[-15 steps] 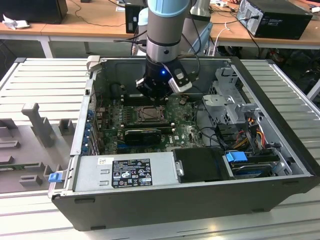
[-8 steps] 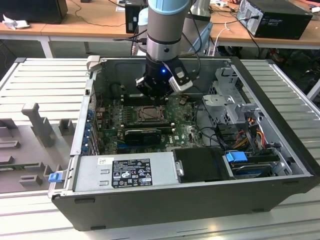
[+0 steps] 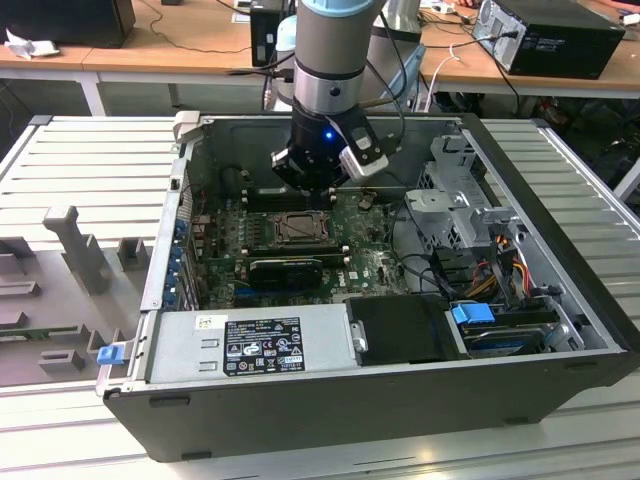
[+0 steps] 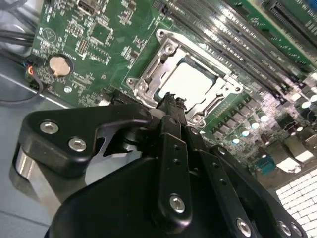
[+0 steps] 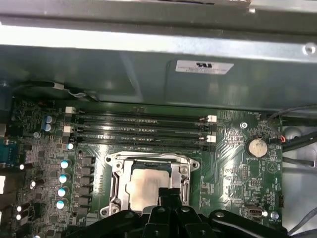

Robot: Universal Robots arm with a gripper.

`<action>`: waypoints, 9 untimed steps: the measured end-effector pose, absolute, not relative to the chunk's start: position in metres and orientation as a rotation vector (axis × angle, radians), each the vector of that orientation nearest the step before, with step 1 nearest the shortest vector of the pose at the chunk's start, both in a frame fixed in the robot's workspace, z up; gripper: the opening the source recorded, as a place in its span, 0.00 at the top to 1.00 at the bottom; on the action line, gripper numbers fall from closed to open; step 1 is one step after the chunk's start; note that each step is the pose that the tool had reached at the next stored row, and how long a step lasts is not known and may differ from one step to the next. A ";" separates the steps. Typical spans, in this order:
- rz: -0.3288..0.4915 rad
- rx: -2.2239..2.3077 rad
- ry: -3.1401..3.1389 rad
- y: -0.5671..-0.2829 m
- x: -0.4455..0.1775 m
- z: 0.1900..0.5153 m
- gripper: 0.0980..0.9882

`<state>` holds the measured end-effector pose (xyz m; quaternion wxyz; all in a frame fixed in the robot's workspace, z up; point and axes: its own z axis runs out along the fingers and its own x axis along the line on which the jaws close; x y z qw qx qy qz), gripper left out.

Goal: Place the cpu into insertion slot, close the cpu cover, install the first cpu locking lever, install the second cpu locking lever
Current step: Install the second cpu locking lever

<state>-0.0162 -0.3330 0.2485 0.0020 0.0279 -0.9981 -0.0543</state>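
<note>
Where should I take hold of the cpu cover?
Judging by both wrist views, take the cpu cover by a side rail of its frame, coming from above. It lies flat around the cpu, whose face fills the middle window, so only the rim offers purchase.

This is looking like a robotics lab or electronics workshop. In the centre of the exterior view an opened desktop computer case is lying on a ribbed grey metal worktable, its green motherboard exposed — and an industrial robot arm is reaching down into it. At the lower left of the frame, grey moulded fixtures are sitting on the table. Along the top of the frame wooden benches are running across, carrying loose cables and, at the upper right, another black computer unit — bench gear, nothing domestic.
</note>
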 end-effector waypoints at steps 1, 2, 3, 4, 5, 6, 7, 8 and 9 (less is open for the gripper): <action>-0.170 0.088 -3.132 -0.337 -0.016 0.248 0.99; -0.171 0.088 -3.132 -0.340 -0.016 0.248 0.99; -0.171 0.088 -3.132 -0.344 -0.016 0.248 0.99; -0.172 0.088 -3.132 -0.346 -0.016 0.248 0.99; -0.173 0.088 -3.132 -0.348 -0.017 0.248 0.99; -0.176 0.088 -3.131 -0.353 -0.017 0.248 0.99; -0.181 0.087 -3.130 -0.356 -0.017 0.248 0.99; -0.189 0.087 -3.128 -0.358 -0.017 0.248 0.99; -0.210 0.087 -3.124 -0.361 -0.017 0.248 0.99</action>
